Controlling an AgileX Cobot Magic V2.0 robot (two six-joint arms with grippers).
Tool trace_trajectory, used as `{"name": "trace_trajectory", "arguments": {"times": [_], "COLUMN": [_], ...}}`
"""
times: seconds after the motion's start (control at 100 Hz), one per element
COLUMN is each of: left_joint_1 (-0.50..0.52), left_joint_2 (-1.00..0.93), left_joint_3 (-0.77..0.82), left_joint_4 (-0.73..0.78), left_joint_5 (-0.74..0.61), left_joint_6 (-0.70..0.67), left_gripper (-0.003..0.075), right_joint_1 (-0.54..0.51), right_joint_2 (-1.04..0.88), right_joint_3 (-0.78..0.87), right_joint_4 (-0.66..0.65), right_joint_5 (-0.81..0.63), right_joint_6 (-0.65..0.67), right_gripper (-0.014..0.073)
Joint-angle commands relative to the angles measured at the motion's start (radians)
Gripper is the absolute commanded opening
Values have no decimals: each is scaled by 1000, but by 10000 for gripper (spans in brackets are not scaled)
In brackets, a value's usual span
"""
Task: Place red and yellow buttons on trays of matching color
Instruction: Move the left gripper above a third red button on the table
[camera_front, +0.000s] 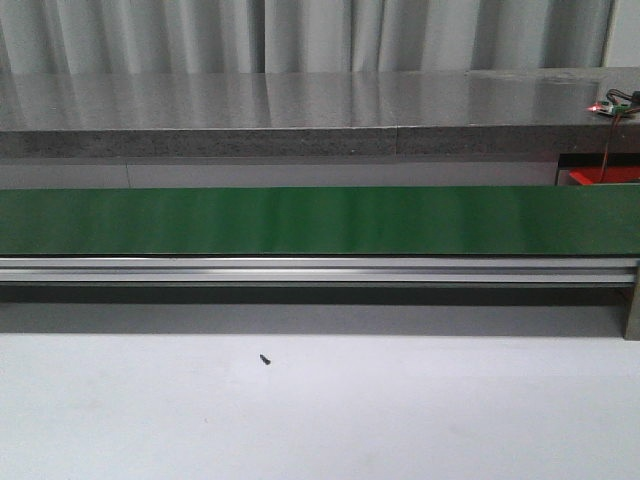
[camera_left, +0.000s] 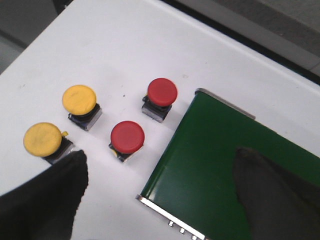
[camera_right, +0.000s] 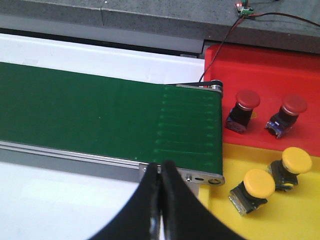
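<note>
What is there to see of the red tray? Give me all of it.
The red tray shows mostly in the right wrist view: a glossy, plastic-looking, bright red surface with a rounded corner, lying flat past the end of the green belt and bordering the yellow tray. Two red buttons lie tilted on it, caps up, apart from each other. A thin dark cable crosses its corner. In the front view only a red sliver shows at far right.

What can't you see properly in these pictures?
- Front view: the red tray is cut off by the right edge; no buttons or arms show.
- Left wrist view: the left fingers cover part of one yellow button.
- Right wrist view: the yellow tray runs past the edges.
</note>
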Motion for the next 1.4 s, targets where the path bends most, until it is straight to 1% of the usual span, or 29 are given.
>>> {"name": "trace_trajectory", "arguments": {"times": [0.0, 0.19, 0.4, 0.75, 0.96, 1.22, 1.29, 1.36, 1.39], "left_joint_1": [16, 27, 27, 27, 27, 27, 27, 27, 27], "left_joint_2": [32, 159, 256, 395, 454, 478, 478, 478, 478], "left_joint_3": [-63, -102, -128, -181, -210, -212, -212, -212, -212], "left_joint_4": [-5, -10, 4, 4, 4, 8, 8, 8, 8], "left_joint_5": [-6, 21, 19, 12, 3, -32, -32, -33, -33], "left_joint_6": [-44, -57, -97, -109, -120, -127, -127, -127, -127], "left_gripper": [567, 566, 566, 566, 566, 564, 533, 465, 422], "right_joint_1": [2, 2, 2, 2, 2, 2, 2, 2, 2], "right_joint_2": [0, 0, 0, 0, 0, 0, 0, 0, 0], "right_joint_3": [-25, -25, -25, -25, -25, -25, -25, -25, -25], "right_joint_4": [15, 15, 15, 15, 15, 15, 15, 15, 15], "right_joint_5": [-73, -73, -73, -73, -73, -73, -73, -73, -73], "right_joint_6": [-8, -8, -8, -8, -8, -8, -8, -8, -8], "right_gripper": [-67, -67, -67, -67, -67, -67, -67, -67, -67]}}
